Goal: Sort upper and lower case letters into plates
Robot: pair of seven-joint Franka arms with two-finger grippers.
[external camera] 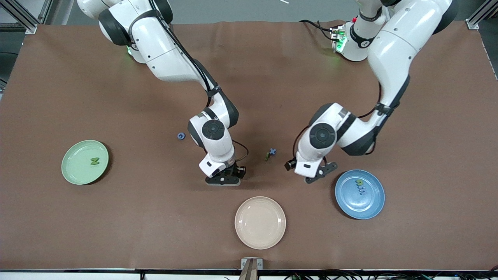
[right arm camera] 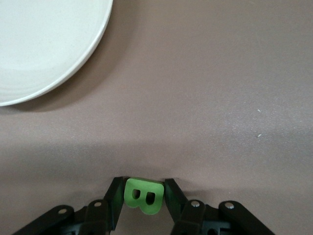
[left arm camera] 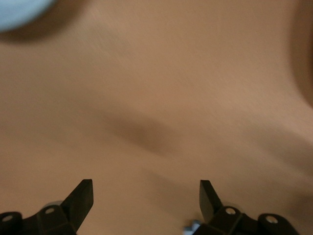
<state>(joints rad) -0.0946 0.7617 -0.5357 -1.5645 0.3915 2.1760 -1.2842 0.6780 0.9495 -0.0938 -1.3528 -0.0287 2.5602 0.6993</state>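
My right gripper (right arm camera: pixel 143 196) is part open around a green letter B (right arm camera: pixel 143 197); in the front view it (external camera: pixel 223 179) hangs low over the table near the cream plate, and the B is hidden there. My left gripper (left arm camera: pixel 145 196) is open and empty over bare table beside the blue plate (external camera: pixel 360 193), and it also shows in the front view (external camera: pixel 317 175). The blue plate holds a green letter (external camera: pixel 359 182) and a blue letter (external camera: pixel 361 190). The pale green plate (external camera: pixel 78 171) holds a green letter N (external camera: pixel 94 161). A blue round letter (external camera: pixel 181 135), a green letter (external camera: pixel 267 156) and a blue letter (external camera: pixel 273 151) lie on the table.
A cream-white plate (external camera: pixel 260 222) sits near the table's front edge, nearer to the front camera than both grippers; its rim shows in the right wrist view (right arm camera: pixel 73 73). The brown table cover (external camera: pixel 249 77) spreads under everything. A corner of the blue plate (left arm camera: pixel 19 10) shows in the left wrist view.
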